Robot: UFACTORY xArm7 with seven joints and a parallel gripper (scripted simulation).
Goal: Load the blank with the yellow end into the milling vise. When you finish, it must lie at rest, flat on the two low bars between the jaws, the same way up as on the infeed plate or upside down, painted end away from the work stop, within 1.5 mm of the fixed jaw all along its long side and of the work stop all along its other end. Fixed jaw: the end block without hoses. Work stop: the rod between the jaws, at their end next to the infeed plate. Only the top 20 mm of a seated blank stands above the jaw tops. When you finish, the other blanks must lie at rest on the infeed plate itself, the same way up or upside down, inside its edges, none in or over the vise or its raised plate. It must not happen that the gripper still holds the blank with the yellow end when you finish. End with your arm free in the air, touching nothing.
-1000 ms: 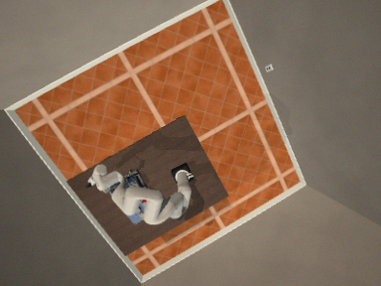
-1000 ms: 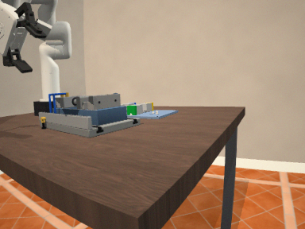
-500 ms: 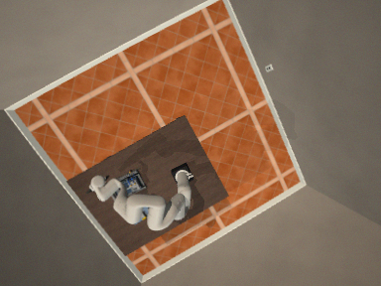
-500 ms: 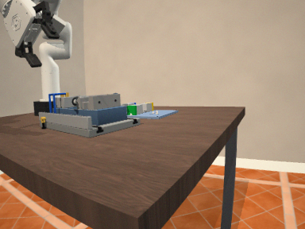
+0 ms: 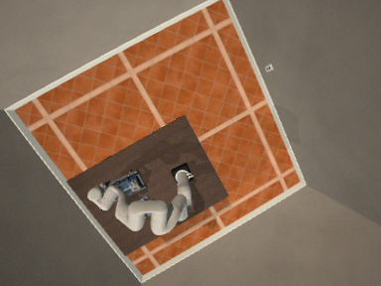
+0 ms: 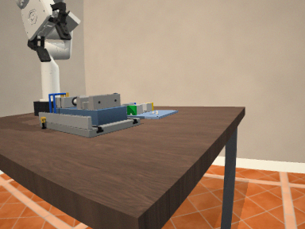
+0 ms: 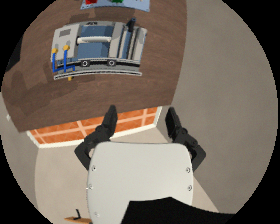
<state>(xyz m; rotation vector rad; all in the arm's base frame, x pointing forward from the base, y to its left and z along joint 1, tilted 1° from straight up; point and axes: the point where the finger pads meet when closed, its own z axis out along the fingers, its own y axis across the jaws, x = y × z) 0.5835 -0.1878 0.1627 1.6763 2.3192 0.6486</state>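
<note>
The milling vise (image 6: 85,117) (image 7: 94,43) (image 5: 130,183) stands on its raised plate next to the infeed plate, with blue hoses (image 6: 53,98) (image 7: 63,56) at one end. I see nothing between its jaws. My gripper (image 6: 53,44) (image 7: 142,112) is open and empty. It hangs high above the table, well away from the hose side of the vise.
The dark wooden table (image 6: 159,151) (image 5: 208,179) bears the vise and the plate. The arm's base (image 6: 49,79) (image 5: 182,174) stands behind the vise. The table's front edge and the tiled floor (image 7: 81,128) lie below my fingers in the wrist view.
</note>
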